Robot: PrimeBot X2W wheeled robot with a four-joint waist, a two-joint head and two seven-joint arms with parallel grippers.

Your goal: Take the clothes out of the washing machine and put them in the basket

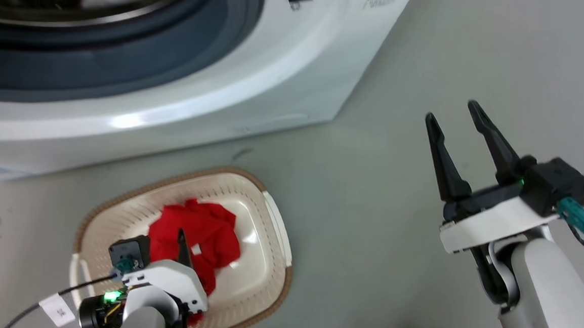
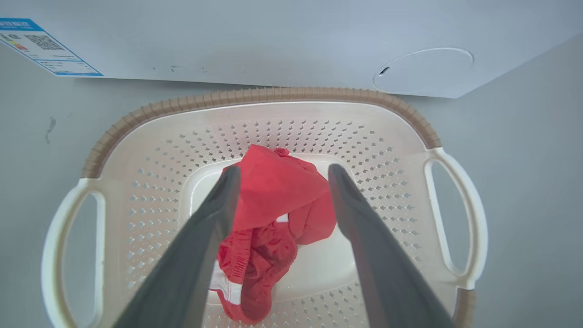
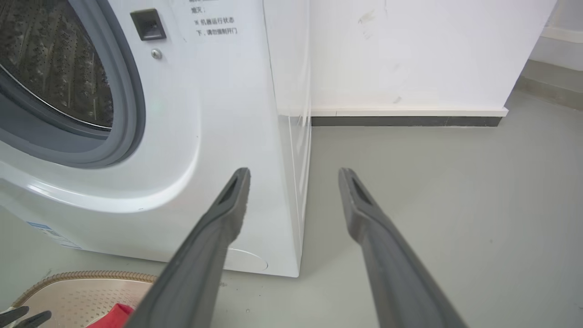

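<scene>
Head view, lower left of the frame: the basket (image 1: 206, 172) sits on the grey floor (image 1: 377, 230), just in front of the washing machine (image 1: 217, 102). A red garment (image 1: 210, 235) lies crumpled on the basket's base, and a small white tag (image 1: 195, 249) shows on it. The left gripper (image 2: 283, 171) hangs above the basket. In the left wrist view its two dark fingers (image 2: 200, 237) stand well apart with nothing clamped between them, and the garment shows in the gap below. I cannot tell whether either finger touches the cloth.

Across the upper left and centre of the head view, the machine's opening is ringed by a grey rubber ring (image 1: 113, 58). In the upper left of the right wrist view the perforated steel drum (image 3: 54, 68) shows behind that ring.

At the right of the head view, the right gripper (image 1: 451, 111) points up the frame over bare floor, well apart from the basket and to the right of the machine's front corner. Its jaws are spread and hold nothing. The right wrist view looks past them to the machine's corner and a white wall (image 3: 410, 54) with a dark skirting strip (image 3: 410, 121).
</scene>
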